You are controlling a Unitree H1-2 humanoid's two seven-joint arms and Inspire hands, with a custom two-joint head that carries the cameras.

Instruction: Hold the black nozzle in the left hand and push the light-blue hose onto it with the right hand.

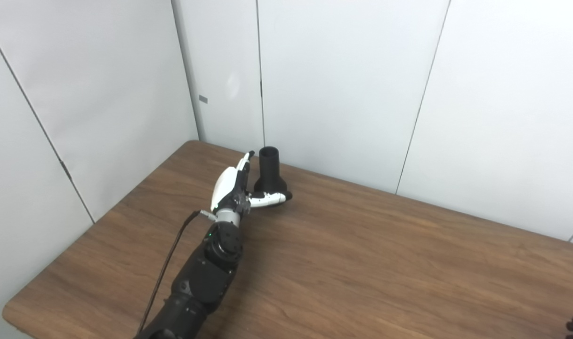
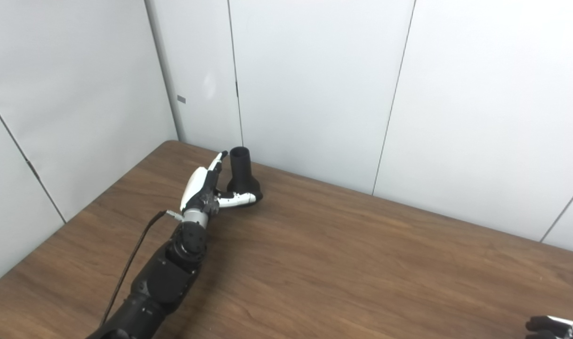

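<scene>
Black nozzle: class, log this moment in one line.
left hand: open beside black nozzle | nozzle: upright on table | right hand: idle | hose: unseen

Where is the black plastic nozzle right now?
The black plastic nozzle stands upright near the wooden table's far-left corner, close to the white wall, with the left hand beside it.

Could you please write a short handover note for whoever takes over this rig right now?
Left hand: open, at the black nozzle, fingers up along its left side and thumb across the front of its flared base; not closed on it yet.
Right hand: only a sliver shows at the bottom right corner; its state cannot be told.
The black nozzle stands upright, narrow end up, on the wooden table near the far left corner.
The light-blue hose is not in view.
Done: left hand brought to the nozzle.
Left: grasp and lift the nozzle, find the hose, push it on with the right hand.
</scene>
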